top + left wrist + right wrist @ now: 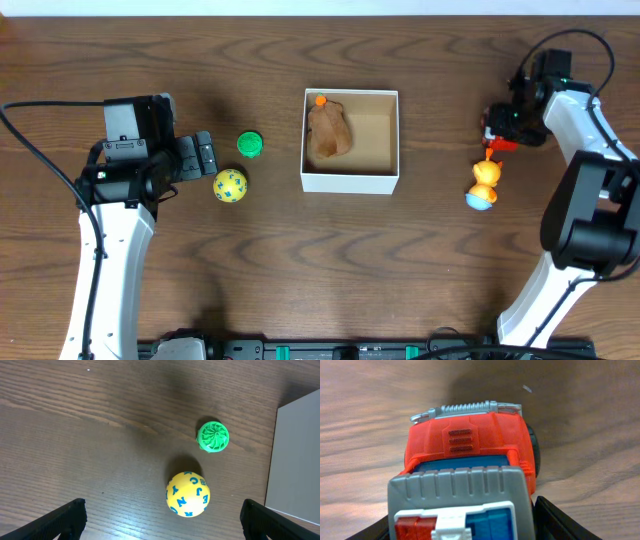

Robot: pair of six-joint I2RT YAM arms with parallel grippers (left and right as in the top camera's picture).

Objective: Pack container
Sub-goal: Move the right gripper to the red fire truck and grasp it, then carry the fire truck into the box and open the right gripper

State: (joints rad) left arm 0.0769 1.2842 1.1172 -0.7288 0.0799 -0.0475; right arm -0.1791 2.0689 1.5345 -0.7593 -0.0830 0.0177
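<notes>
The container (350, 180) is a square white box with a tan inside at the table's middle. A brown toy (329, 133) with an orange tip lies in its left half. My left gripper (205, 157) is open and empty, just left of a green ridged toy (249, 144) and a yellow ball with blue letters (230, 186). In the left wrist view the ball (188, 494) lies between and ahead of the fingers (162, 525), the green toy (213, 437) farther on. My right gripper (500, 125) is shut on a red toy truck (470, 450) at the far right.
An orange and blue figure toy (484, 184) lies on the table just below the right gripper. The container's white wall (295, 455) shows at the right edge of the left wrist view. The table's far edge runs along the top of the overhead view.
</notes>
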